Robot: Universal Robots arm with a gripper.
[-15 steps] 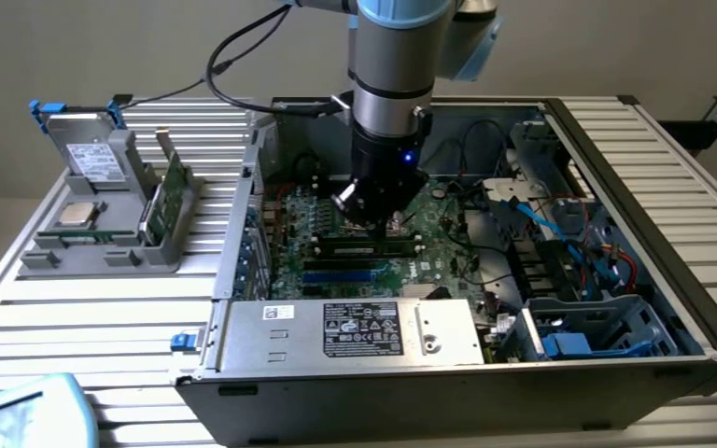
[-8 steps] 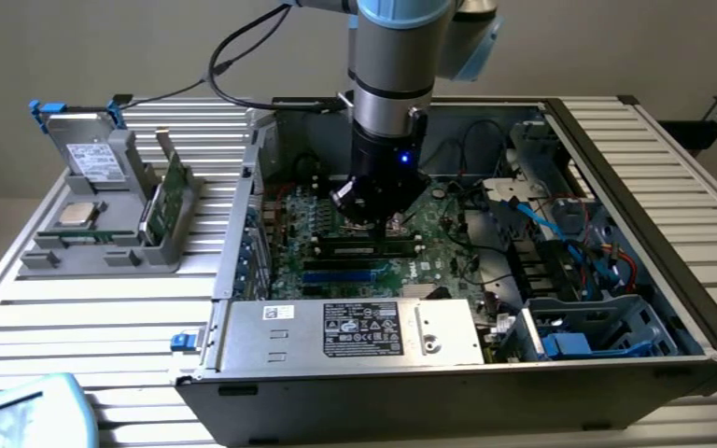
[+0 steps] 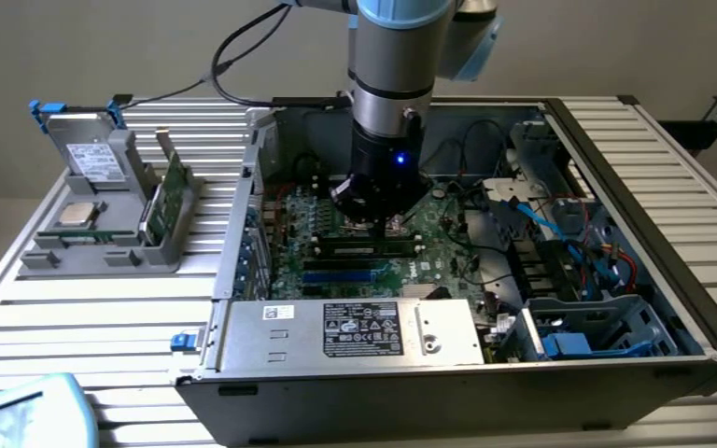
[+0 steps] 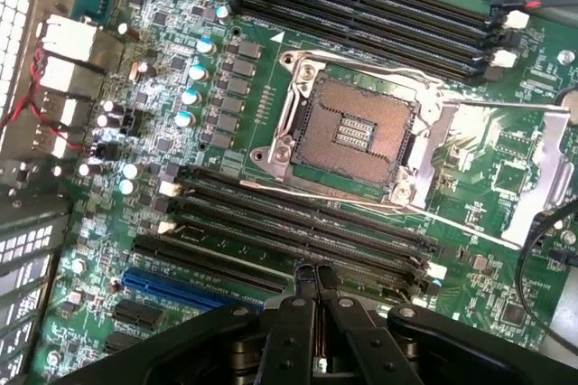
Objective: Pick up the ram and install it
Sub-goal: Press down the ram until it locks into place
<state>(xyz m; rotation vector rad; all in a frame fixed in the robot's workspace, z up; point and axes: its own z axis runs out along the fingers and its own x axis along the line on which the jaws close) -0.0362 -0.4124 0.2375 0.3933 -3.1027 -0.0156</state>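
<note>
Fingers: your gripper (image 3: 377, 222) has its two fingers pressed tight together. There is nothing between them. In the wrist view you can see the gripper (image 4: 316, 275) tips meet in one thin line.

Where your gripper is: it hangs low inside the open computer case (image 3: 458, 392), right over the big green motherboard (image 3: 287, 266). The tips sit at the long black slots (image 4: 298, 222), next to the square socket (image 4: 352, 132). You cannot tell if they touch a slot or hang just above it.

Where the ram is: the ram (image 3: 169, 191) is not in your gripper. It stands on its thin edge in a long black slot on the motherboard, inside the case.

Which way from the fingers: look right below the tips. The ram is right under your gripper, inside the case with it.

Long side of the ram: it runs from left to right in the exterior view.

Long side of the slots: the slots (image 3: 358, 247) run across, from the exterior view's left to its right. So the ram and the slots point the same way.

How far along: I think the ram has been picked and put in the slot. One of the slots near your gripper holds the ram in the wrist view.
</note>
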